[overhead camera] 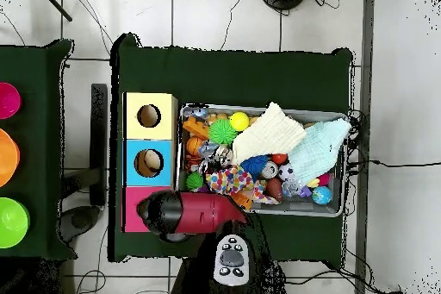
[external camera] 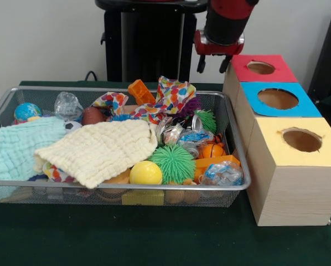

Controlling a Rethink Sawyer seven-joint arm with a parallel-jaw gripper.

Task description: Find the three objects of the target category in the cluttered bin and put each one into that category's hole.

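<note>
The wire mesh bin (external camera: pixel 154 187) is full of mixed toys and cloths. One wad of clear plastic film (external camera: pixel 68 105) lies at its back left. A second wad with blue print (external camera: pixel 223 174) sits in the front right corner. A third (external camera: pixel 182 136) lies among clutter at the middle right. The blue-faced box's hole (external camera: pixel 278 98) is right of the bin; it also shows in the overhead view (overhead camera: pixel 148 162). My gripper (external camera: pixel 213 65) hangs open and empty above the bin's back right corner, beside the red box. In the overhead view the arm (overhead camera: pixel 194 211) covers it.
A red-faced box (external camera: pixel 279 71) and a yellow-faced box (external camera: pixel 320 158) flank the blue one. In the bin lie a cream cloth (external camera: pixel 99 149), a mint cloth (external camera: pixel 16 147), a dotted cloth (external camera: pixel 171 97), spiky green balls (external camera: pixel 172 162) and a yellow ball (external camera: pixel 145 173). A button panel is built into the robot's arm.
</note>
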